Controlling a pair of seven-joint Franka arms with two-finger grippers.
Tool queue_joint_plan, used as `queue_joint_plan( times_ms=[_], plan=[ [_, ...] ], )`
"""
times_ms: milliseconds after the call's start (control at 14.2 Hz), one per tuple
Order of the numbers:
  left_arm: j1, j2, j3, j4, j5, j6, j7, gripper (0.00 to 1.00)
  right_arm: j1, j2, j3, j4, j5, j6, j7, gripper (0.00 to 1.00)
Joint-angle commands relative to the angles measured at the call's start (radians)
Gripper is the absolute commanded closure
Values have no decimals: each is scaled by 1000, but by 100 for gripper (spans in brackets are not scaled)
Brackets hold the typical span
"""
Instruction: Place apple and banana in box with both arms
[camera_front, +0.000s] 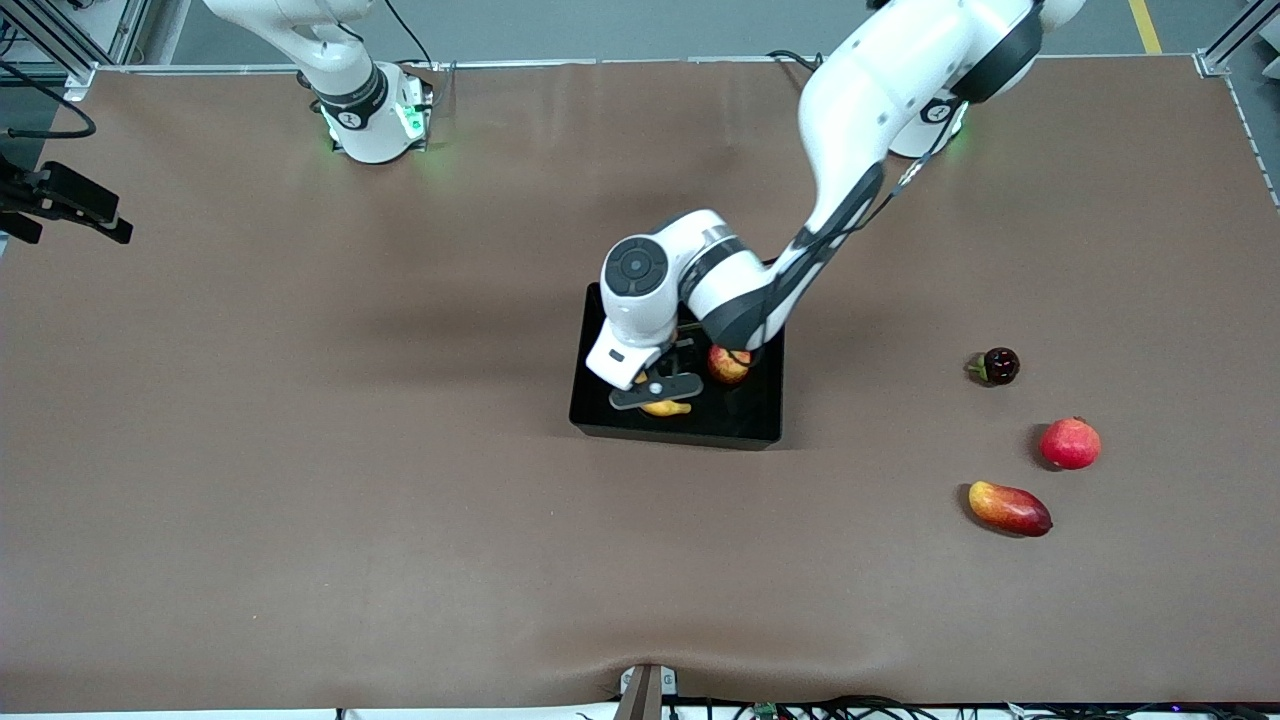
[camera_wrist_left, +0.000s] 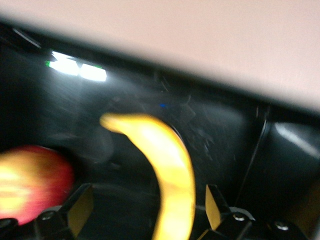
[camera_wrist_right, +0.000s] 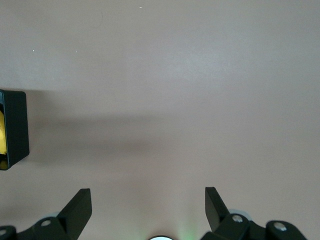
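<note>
The black box (camera_front: 700, 432) sits mid-table. The apple (camera_front: 729, 364) and the yellow banana (camera_front: 667, 407) lie inside it, the banana nearer the front camera. My left gripper (camera_front: 655, 390) is above the box, over the banana. In the left wrist view its open fingers (camera_wrist_left: 147, 195) straddle the banana (camera_wrist_left: 170, 170) without gripping it. The apple (camera_wrist_left: 30, 180) lies just outside one finger, and the box wall (camera_wrist_left: 280, 145) shows. My right gripper (camera_wrist_right: 147, 192) is open and empty, high over bare table near its base, and at the left edge of the front view. A box corner (camera_wrist_right: 14, 127) shows in its view.
Three other fruits lie toward the left arm's end: a dark round fruit (camera_front: 997, 366), a plain red round fruit (camera_front: 1070, 444) and an oblong red-yellow mango (camera_front: 1010, 508). My black right gripper juts in at the right arm's end of the table.
</note>
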Motion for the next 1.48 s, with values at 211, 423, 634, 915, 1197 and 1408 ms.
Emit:
queue_joint_plan(
  times_ms=[211, 423, 634, 915, 1197, 1408],
  plan=[
    [276, -405, 8, -63, 21, -397, 365, 0, -13, -24, 7, -16, 13, -1, -3, 0],
    [433, -511, 3, -66, 4, -473, 635, 0, -13, -24, 7, -16, 13, -1, -3, 0],
    [562, -597, -1, -81, -115, -516, 778, 0, -13, -22, 8, -16, 12, -1, -3, 0],
    [534, -799, 161, -276, -230, -471, 878, 0, -13, -22, 7, -16, 12, -1, -3, 0],
    [516, -911, 258, -370, -307, -473, 941, 0, -14, -22, 7, -16, 12, -1, -5, 0],
    [528, -935, 258, -373, -365, -485, 947, 0, -13, -22, 7, -16, 12, -1, -3, 0]
  ],
)
